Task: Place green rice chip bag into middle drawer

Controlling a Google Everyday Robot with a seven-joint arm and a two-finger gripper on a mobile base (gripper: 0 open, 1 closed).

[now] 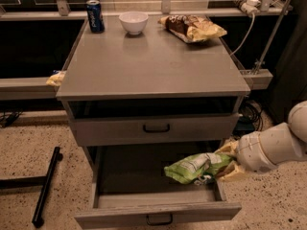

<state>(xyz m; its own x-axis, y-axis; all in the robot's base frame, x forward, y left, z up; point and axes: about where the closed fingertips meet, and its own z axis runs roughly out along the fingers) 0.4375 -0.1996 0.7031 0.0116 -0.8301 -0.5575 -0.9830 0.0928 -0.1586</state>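
The green rice chip bag (196, 167) is lime green with white print and hangs level over the right half of the open middle drawer (158, 213). My gripper (229, 163) comes in from the right on a white arm and is shut on the bag's right end, its tan fingers (234, 172) above and below the bag. The drawer is pulled out towards me, with a small dark handle on its front. The bag is above the drawer opening, not yet down inside it.
The upper drawer (156, 127) with a black handle is closed. On the cabinet top (148, 61) stand a blue can (95, 16), a white bowl (133, 22) and a yellow-and-brown snack bag (193, 28). A black bar (46, 186) lies on the floor at left.
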